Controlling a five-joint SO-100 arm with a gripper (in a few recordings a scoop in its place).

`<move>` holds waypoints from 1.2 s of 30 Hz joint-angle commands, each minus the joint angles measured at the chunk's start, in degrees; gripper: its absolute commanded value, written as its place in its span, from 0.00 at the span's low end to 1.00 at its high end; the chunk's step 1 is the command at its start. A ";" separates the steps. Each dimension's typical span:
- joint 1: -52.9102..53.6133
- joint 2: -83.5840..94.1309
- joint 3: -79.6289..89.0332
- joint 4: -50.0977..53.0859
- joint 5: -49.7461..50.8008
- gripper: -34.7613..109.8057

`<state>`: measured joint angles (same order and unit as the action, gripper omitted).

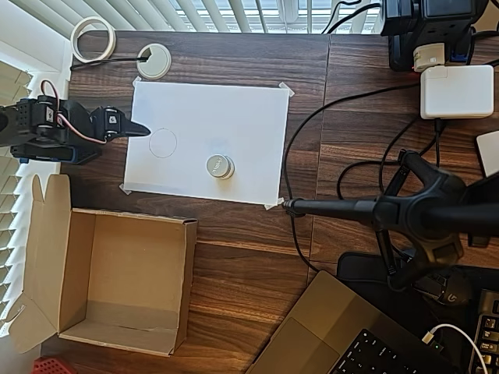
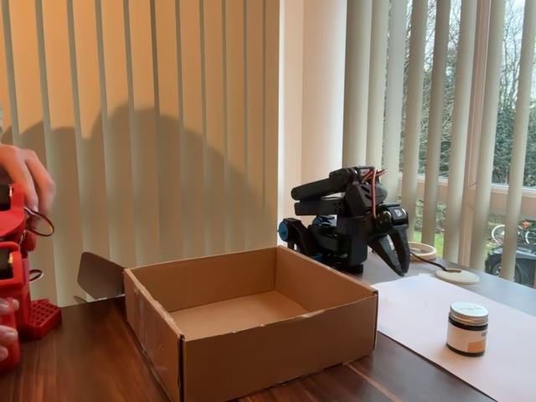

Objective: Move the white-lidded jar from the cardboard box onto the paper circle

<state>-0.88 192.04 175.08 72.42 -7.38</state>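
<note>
- One cardboard box (image 2: 251, 322) sits nearest me in the fixed view, open and with nothing inside.
- Beyond it I see the white-lidded jar (image 1: 220, 166) standing upright on the white sheet (image 1: 234, 117), well apart from the paper circle (image 1: 162, 142).
- Farthest back, the gripper (image 1: 140, 129) hangs at the sheet's left edge in the overhead view, jaws together, holding nothing.
</note>
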 commanded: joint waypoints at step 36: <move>0.09 3.60 -1.93 3.60 -3.25 0.24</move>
<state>-0.09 192.04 174.99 73.83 -9.32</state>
